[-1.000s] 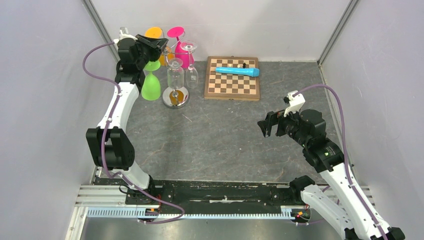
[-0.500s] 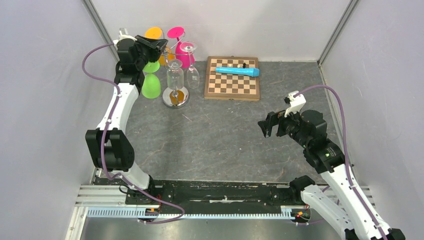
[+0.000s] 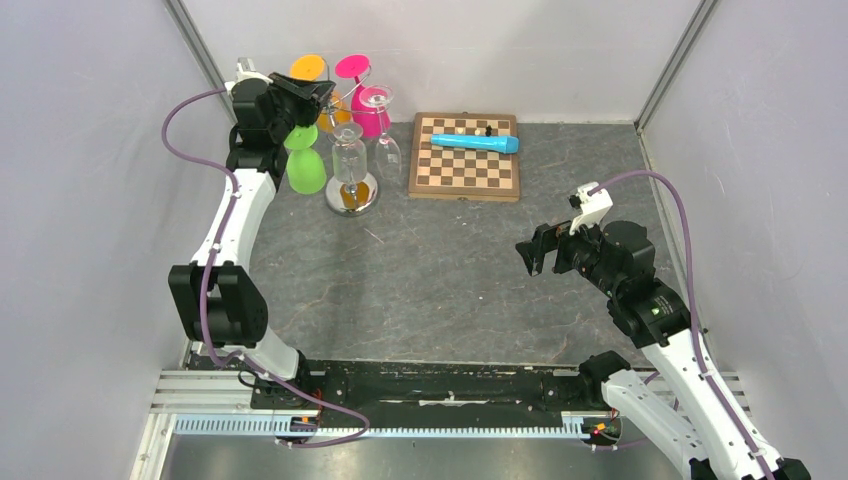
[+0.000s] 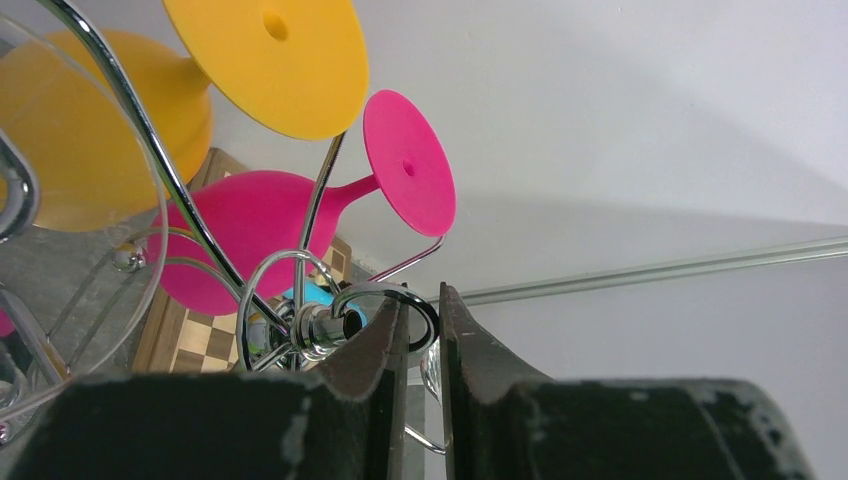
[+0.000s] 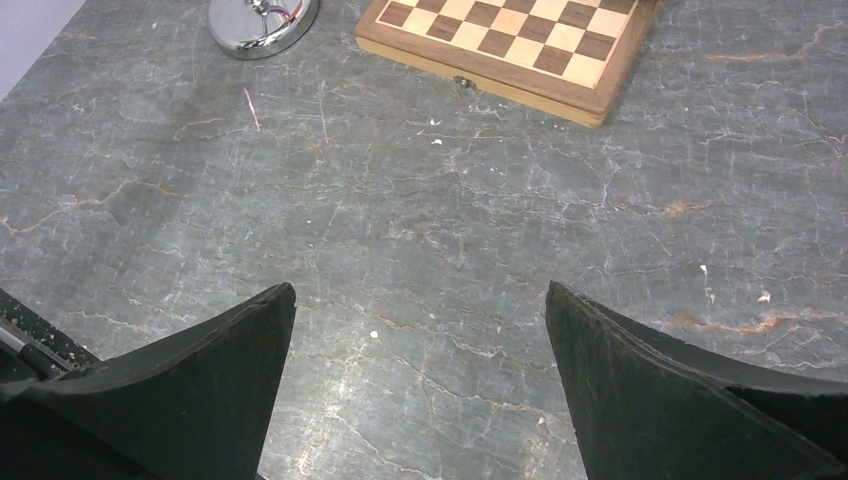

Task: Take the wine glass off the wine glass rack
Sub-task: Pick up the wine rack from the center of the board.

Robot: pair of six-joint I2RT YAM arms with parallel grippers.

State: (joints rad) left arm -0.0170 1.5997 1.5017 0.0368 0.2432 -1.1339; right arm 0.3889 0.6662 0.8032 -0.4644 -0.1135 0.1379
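At 11 o'clock on the grey tabletop (image 3: 450,290), the left arm has shifted slightly since a second ago. The green wine glass (image 3: 306,172) has swung a little toward the rack's pole, and the right arm has not moved. One wine glass rack (image 3: 336,198) stands there: shiny chrome, with a round mirror base, a thin pole and curled wire arms. Five glasses hang on it foot-up: the green one, one orange wine glass (image 3: 309,66), one pink wine glass (image 3: 372,120) and two clear wine glasses (image 3: 348,152). One chessboard (image 3: 465,170) at 12 o'clock carries one blue cone-shaped object (image 3: 475,143). The left hand (image 4: 422,305) has its fingers almost together at a chrome loop; I cannot tell whether they clamp anything. The right hand (image 3: 537,252) hovers at 4 o'clock, fingers wide apart.
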